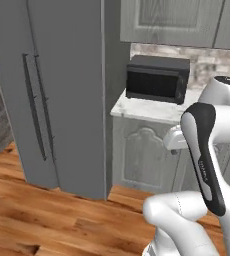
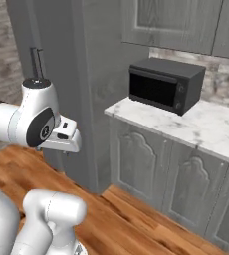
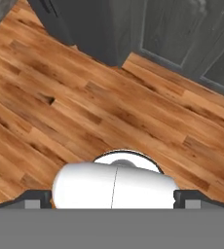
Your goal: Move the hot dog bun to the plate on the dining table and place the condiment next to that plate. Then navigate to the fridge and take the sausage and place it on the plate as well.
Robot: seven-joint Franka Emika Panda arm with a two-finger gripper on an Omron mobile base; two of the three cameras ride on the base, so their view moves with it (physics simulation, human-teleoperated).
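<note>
Base views toward fridge (image 1: pixel 62 90); hand view floorward.

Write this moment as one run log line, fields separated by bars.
phase: at tall grey fridge | fridge doors: closed | gripper: open, empty, over wooden floor | black microwave: on marble counter

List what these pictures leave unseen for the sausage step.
- Sausage: the fridge doors are shut in both base views, so nothing inside can be seen.
- Fridge top: cut off by the upper edge of both base views.
- Fridge in hand view: just its bottom corner meets the floor.
- Gripper: the fingertips sit wide apart at the hand view's bottom edge, holding nothing; in the left base view the arm partly hides the gripper.
</note>
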